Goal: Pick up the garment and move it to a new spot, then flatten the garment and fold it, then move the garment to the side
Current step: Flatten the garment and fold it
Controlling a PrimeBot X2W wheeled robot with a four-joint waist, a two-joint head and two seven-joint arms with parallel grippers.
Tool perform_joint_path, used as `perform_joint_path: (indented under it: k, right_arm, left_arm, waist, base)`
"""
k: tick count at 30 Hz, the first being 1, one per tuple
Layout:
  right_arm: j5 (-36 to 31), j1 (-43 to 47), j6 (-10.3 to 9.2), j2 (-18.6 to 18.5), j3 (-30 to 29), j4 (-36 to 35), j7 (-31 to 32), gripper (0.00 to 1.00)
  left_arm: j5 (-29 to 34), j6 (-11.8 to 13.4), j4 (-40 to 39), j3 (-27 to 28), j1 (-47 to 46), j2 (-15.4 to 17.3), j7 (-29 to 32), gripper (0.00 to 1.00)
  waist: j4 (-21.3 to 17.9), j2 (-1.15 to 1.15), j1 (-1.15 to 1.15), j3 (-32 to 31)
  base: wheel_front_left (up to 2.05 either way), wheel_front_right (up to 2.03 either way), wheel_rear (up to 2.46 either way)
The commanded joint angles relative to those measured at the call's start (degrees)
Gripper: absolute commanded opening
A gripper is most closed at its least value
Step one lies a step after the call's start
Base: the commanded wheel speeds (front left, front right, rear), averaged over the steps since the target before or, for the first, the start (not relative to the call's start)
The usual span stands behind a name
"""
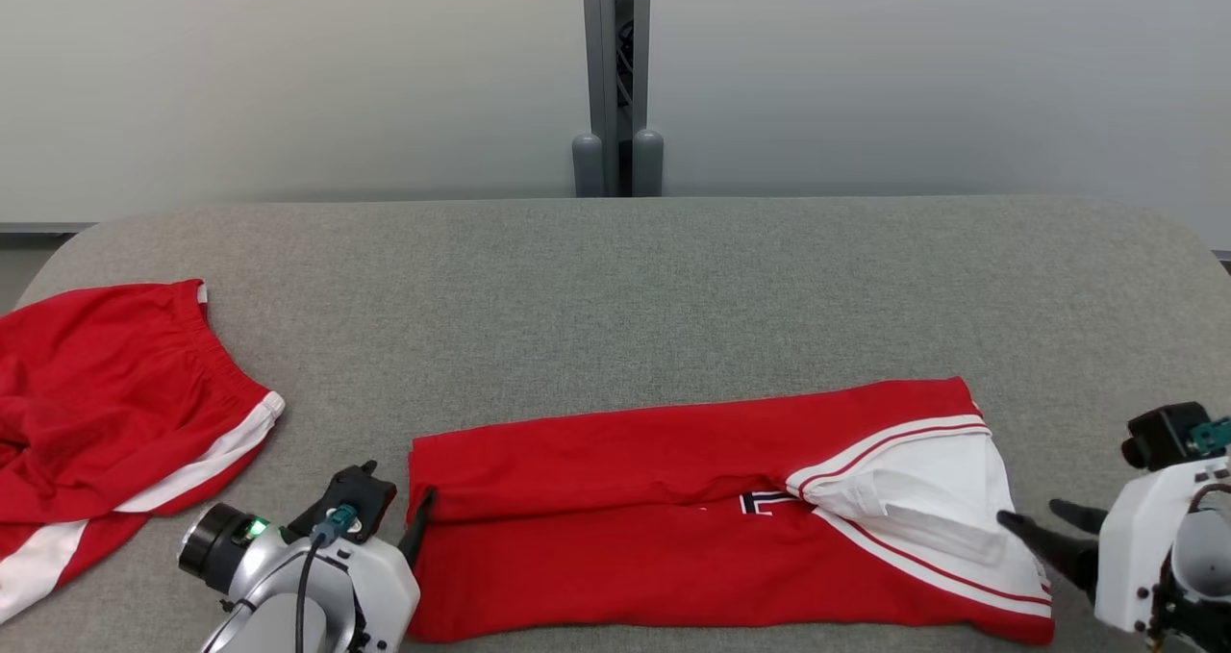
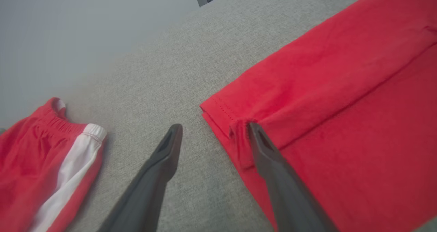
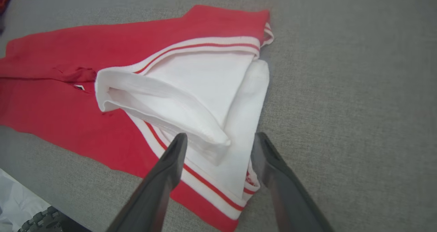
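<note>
The left claw [image 2: 213, 127], jaws apart, has one tip against the hem [image 2: 222, 112] of the folded garment [image 1: 625, 461] lying front-centre on the desk [image 1: 673, 278]; pulling away could snag it. The right claw [image 3: 220, 137], also apart, frames the loose white panel [image 3: 191, 88], which may flop open. The red shorts [image 1: 106, 393] at left are cut off.

The table [image 1: 673, 278] is viewed by the head camera from above its near edge, facing forward and down toward a pale wall [image 1: 288, 76]. The left wrist camera is held low and close at the left end of the folded garment [image 2: 341, 88]. The right wrist camera is set close above its white end. The garment is shared by all three views. The red shorts [image 2: 34, 163] are shared by the head and left wrist views, possibly also by the right wrist view's corner.
</note>
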Motion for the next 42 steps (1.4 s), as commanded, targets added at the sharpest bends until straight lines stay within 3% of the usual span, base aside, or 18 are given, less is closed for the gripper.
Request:
perform_joint_path:
  k: [1, 9, 14, 20, 21, 26, 32, 37, 42]
  right_arm:
    - [-0.53, -0.32, 0.01, -0.82, -1.08, 1.47, -2.63, 1.00]
    - [-4.55, 0.04, 0.01, 1.86, -5.16, 5.29, -19.25, 1.00]
    - [-8.57, 0.63, 0.02, 5.11, -9.92, 8.59, -22.46, 1.00]
    - [-21.36, 4.92, 0.01, 10.09, -29.69, 6.96, -22.36, 1.00]
    - [-21.36, 4.92, 0.01, 10.09, -29.69, 6.96, -22.36, 1.00]
    - [-32.55, 13.65, 0.01, 16.50, -46.33, 1.64, -22.37, 1.00]
    - [-42.96, 22.37, 0.01, 23.58, -56.76, -2.96, -22.38, 1.00]
    - [-46.35, 25.86, 0.01, 27.17, -59.77, -3.04, -22.39, 1.00]
    - [-47.18, 26.82, 0.01, 28.48, -60.73, -0.42, -22.39, 1.00]
  left_arm:
    - [-0.83, 1.10, -0.63, 0.90, -0.38, 0.50, -0.39, 1.00]
    - [-4.68, 5.86, -8.02, 6.31, 0.76, -0.31, -0.94, 1.00]
    - [-5.05, 9.18, -14.63, 9.24, 2.74, 0.00, -0.98, 1.00]
    - [-3.95, 12.38, -23.66, 12.66, 6.11, -0.63, -0.97, 1.00]
    - [-3.95, 12.38, -23.66, 12.66, 6.11, -0.63, -0.97, 1.00]
    - [-1.94, 14.39, -30.56, 15.29, 9.84, -2.17, -0.98, 1.00]
    - [0.13, 14.13, -36.73, 18.29, 15.04, -4.56, -0.98, 1.00]
    - [1.45, 13.97, -38.34, 20.25, 19.03, -6.03, -0.99, 1.00]
    - [2.56, 12.74, -37.92, 20.71, 20.72, -6.64, -1.00, 1.00]
  waist:
    - [0.03, 0.00, 0.00, -0.08]
    - [-0.03, 0.00, 0.00, -0.30]
    - [-0.40, 0.00, 0.00, -0.30]
    - [-0.91, 0.00, 0.00, 0.25]
    - [-0.91, 0.00, 0.00, 0.25]
    - [-0.99, 0.00, 0.00, 0.63]
    - [-1.17, 0.00, 0.00, 0.70]
    - [-1.12, 0.00, 0.00, 0.52]
    - [-0.44, 0.00, 0.00, 0.62]
  base:
    - [0.00, 0.00, 0.00]
    - [0.00, 0.00, 0.00]
    - [0.00, 0.00, 0.00]
    - [0.00, 0.00, 0.00]
    - [0.00, 0.00, 0.00]
    - [0.00, 0.00, 0.00]
    - [0.00, 0.00, 0.00]
    - [0.00, 0.00, 0.00]
    - [0.00, 0.00, 0.00]
